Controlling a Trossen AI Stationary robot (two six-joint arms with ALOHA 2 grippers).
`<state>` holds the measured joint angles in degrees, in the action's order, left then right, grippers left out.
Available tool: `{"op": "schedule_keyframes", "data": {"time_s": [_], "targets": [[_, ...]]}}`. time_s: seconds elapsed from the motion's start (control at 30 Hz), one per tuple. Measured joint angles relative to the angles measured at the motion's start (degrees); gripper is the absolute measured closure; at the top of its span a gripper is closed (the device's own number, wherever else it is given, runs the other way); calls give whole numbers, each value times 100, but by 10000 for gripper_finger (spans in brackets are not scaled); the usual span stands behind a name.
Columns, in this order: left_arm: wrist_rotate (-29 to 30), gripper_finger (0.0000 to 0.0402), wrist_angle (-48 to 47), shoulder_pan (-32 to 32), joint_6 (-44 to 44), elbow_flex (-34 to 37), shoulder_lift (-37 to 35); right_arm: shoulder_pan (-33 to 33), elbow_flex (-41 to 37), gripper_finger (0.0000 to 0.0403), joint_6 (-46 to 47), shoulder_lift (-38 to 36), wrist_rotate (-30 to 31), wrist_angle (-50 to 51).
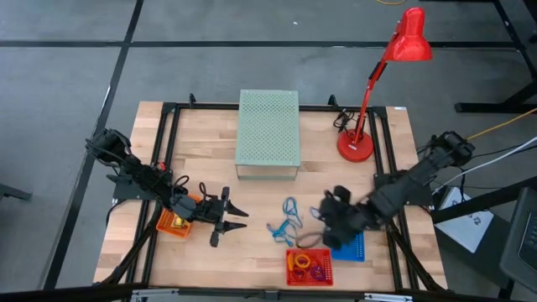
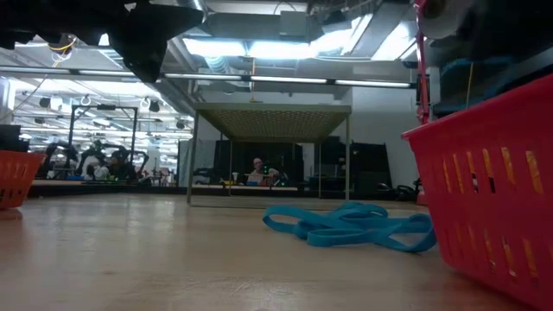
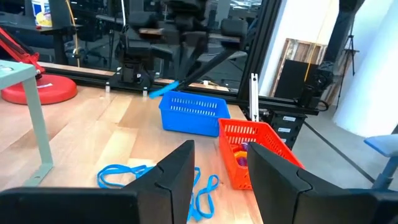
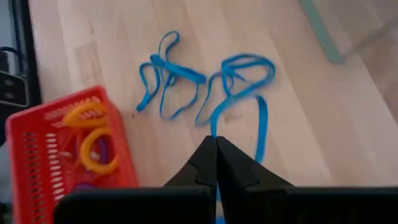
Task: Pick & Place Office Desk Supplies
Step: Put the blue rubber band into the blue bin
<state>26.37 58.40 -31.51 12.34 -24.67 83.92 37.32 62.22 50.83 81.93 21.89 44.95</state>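
Observation:
A tangle of thin blue loops (image 1: 285,220) lies flat on the wooden table (image 1: 210,159), also in the low view (image 2: 354,226). My right gripper (image 1: 325,220) hangs over the table beside the blue basket (image 1: 354,247), slanting down, shut on one blue loop (image 4: 214,127). The red basket (image 1: 309,267) holds orange rings (image 4: 93,140) and a purple one. My left gripper (image 1: 235,220) stands open and level, left of the loops, touching nothing. Behind it, yellow pieces lie in an orange basket (image 1: 174,223). My right gripper pinches a strand of one blue loop (image 4: 215,132) between its shut fingertips, slanting down from the table's right. The loop hangs from the fingers toward the tangle on the table. In the left wrist view it stretches as a blue strip (image 3: 177,86) above the blue basket.
A pale green perforated box (image 1: 268,132) stands at the far middle. A red desk lamp (image 1: 356,144) stands at the far right. A black frame (image 1: 252,107) runs around the table's edges. Bare wood lies between the box and the loops.

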Motion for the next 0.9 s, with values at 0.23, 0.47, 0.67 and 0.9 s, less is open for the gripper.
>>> {"op": "schedule_keyframes", "data": {"time_s": [0.23, 0.47, 0.67, 0.9], "targets": [[-549, 258, -33, 18, -103, 0, 0, 1097, 0, 403, 2009, -101, 812, 1091], [-1025, 258, -349, 127, 94, 0, 0, 1653, -91, 403, 3276, -105, 1176, 1489], [-922, 258, -446, 122, -100, 0, 0, 2043, -739, 403, 4311, -105, 1132, 1077], [-789, 258, -443, 122, -126, 0, 0, 2320, -1416, 403, 4780, -105, 1069, 9]]}}
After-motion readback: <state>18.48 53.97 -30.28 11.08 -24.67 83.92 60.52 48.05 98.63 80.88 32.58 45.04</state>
